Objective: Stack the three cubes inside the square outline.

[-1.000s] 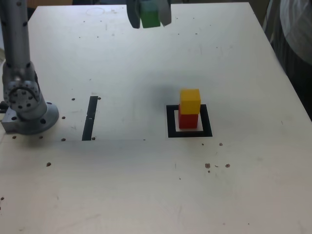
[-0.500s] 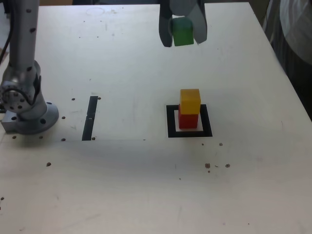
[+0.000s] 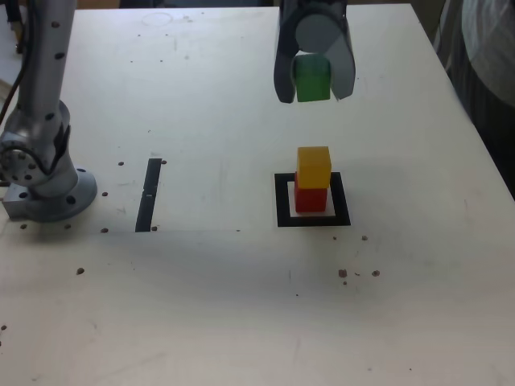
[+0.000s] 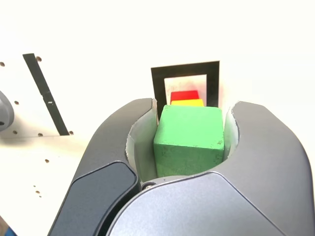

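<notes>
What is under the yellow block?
The red cube sits under the yellow cube, inside the square outline. The white patch beneath the red one is mostly covered.

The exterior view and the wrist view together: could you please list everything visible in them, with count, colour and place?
Green cube: one, green, held in the air above the stack, clamped between the gripper's jaws.
Yellow cube: one, yellow, on top of the red cube.
Red cube: one, red, on the white centre of the square outline.
Square outline: one, black frame with white centre, on the table toward the exterior view's right.
Black strip: one, narrow, flat on the table near the arm base.
Table: one, white, speckled with small dark marks.
Person's sleeve: one, light fabric, at the exterior view's right edge.
Arm base: one, grey, at the exterior view's left.
Gripper: one, grey, shut on the green cube.
</notes>
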Tool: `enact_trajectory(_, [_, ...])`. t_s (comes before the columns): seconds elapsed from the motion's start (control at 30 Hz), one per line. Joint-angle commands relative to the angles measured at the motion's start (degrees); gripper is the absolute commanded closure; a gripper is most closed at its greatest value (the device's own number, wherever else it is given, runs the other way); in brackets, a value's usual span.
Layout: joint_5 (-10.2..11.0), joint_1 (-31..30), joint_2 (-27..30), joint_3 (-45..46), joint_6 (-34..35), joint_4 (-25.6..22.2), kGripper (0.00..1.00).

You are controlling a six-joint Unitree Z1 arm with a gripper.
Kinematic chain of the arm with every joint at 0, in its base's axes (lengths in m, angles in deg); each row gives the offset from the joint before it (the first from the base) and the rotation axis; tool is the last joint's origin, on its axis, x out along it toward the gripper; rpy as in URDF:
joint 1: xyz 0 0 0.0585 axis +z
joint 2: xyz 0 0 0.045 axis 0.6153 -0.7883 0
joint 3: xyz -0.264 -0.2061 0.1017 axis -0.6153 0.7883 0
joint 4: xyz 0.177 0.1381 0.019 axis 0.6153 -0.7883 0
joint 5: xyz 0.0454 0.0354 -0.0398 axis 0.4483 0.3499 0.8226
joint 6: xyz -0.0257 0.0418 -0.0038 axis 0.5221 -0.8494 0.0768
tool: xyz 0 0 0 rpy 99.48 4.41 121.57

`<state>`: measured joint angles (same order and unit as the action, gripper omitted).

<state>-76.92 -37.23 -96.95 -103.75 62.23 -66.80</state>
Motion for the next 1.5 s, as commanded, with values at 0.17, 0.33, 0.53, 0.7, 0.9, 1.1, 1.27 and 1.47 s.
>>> enact_trajectory(0.17, [-1.6, -4.5, 0.4, 1.7, 4.9, -0.8, 0.77])
enact_trajectory(0.33, [-3.4, -6.3, 0.1, 2.2, 7.8, -0.7, 0.77])
enact_trajectory(0.53, [-3.6, -6.3, -2.2, 2.3, 8.3, -0.3, 0.77])
enact_trajectory(0.7, [-3.3, -6.0, -4.4, 1.9, 7.8, -0.1, 0.76])
enact_trajectory(0.9, [-3.4, -5.5, -5.8, 1.0, 7.2, 0.0, 0.74])
enact_trajectory(1.1, [-3.7, -4.8, -6.3, 0.7, 6.7, 0.2, 0.74])
enact_trajectory(1.27, [-4.1, -4.2, -6.9, 0.9, 6.2, 0.3, 0.74])
enact_trajectory(1.47, [-4.3, -4.0, -7.5, 0.8, 5.9, 0.5, 0.74])
